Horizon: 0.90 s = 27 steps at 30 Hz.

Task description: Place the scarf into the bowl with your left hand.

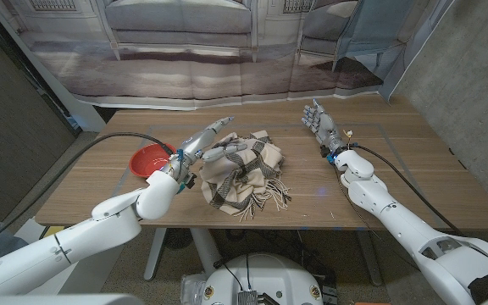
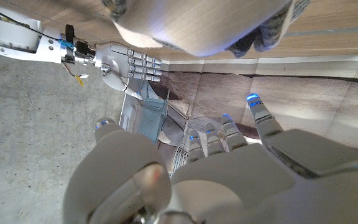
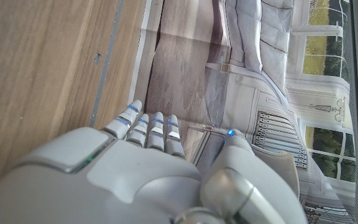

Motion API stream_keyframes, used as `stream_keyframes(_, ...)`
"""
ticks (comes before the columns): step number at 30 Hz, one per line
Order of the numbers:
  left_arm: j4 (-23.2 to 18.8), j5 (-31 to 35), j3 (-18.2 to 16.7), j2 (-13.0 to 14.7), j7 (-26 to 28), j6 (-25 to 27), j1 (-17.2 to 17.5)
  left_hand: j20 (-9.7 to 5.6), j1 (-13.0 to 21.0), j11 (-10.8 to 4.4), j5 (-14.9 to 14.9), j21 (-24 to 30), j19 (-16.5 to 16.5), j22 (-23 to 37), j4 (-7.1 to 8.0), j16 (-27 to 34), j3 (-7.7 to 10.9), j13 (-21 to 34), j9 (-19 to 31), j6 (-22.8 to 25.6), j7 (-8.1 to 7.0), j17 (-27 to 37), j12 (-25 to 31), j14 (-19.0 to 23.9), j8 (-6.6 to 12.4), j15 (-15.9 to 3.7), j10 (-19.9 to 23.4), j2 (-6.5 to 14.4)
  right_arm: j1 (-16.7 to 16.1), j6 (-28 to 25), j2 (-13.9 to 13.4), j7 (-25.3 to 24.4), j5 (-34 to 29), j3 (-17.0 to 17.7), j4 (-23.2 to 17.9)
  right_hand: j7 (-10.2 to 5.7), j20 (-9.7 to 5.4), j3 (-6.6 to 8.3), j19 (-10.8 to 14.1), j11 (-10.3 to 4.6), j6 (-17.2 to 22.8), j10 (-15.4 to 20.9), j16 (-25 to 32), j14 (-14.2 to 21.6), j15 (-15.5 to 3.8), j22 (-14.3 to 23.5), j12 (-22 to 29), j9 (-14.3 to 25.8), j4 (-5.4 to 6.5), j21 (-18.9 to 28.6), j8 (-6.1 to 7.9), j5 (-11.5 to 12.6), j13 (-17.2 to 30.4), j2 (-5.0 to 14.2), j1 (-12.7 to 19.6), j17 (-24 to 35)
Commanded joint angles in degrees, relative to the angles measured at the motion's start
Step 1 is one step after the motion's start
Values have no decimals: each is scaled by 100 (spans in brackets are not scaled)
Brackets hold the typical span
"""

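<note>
Reaching over the left side of the scarf [image 1: 244,169], the left hand [image 1: 214,146] has its fingers spread and extended across the cloth's upper left part; whether any finger has actually caught the fabric cannot be told from the head view, so the hand looks open and empty rather than gripping; the left wrist view shows its fingers straight and apart with the scarf [image 2: 197,25] beyond them. The scarf lies in a crumpled heap near the middle of the table [image 1: 396,169], its bulk bunched toward the far side and its fringed end trailing toward the near edge; its long axis seems to run from far-left to near-right, though the heap is too rumpled to give a clear direction. The red bowl [image 1: 149,158] stands toward the table's left edge, just beside the left forearm and apart from the scarf, with nothing in it; so the task is barely begun: the grasp, the lift, the carry toward the left edge and the drop into the bowl are all still to do. The right hand [image 1: 320,121] hovers above the far right part of the table, fingers straight and apart, holding nothing.
</note>
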Motion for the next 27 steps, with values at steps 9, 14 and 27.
stream_keyframes(9,-429,532,259,35,-186,1028,-120,42,49,-193,-12,56,232,8,-32,39,-124,30,17,-45,-55,12,20,71,33,204,-59,-117,47,46,37,50,7,-3,109,-9,-25,8,50,4,46,43,0,65,-10,9,24,21,-33,33,-11,13,28,62,3,21)
stream_keyframes(14,-558,908,436,-2,-180,1440,-177,52,71,-239,-11,54,266,8,-45,32,-147,31,18,28,-83,11,31,72,67,213,-46,-137,59,51,46,69,20,1,130,-10,-24,4,54,9,47,51,1,71,-9,9,26,21,-34,34,-11,12,28,62,0,21)
stream_keyframes(27,-485,1178,789,-90,-449,1720,-466,60,105,-314,-3,41,321,10,-55,22,-185,34,19,177,-98,11,62,78,123,189,7,-140,76,35,69,68,21,-8,169,-27,-18,-2,61,9,41,56,0,76,-9,10,26,21,-38,34,-15,12,28,62,-4,22)
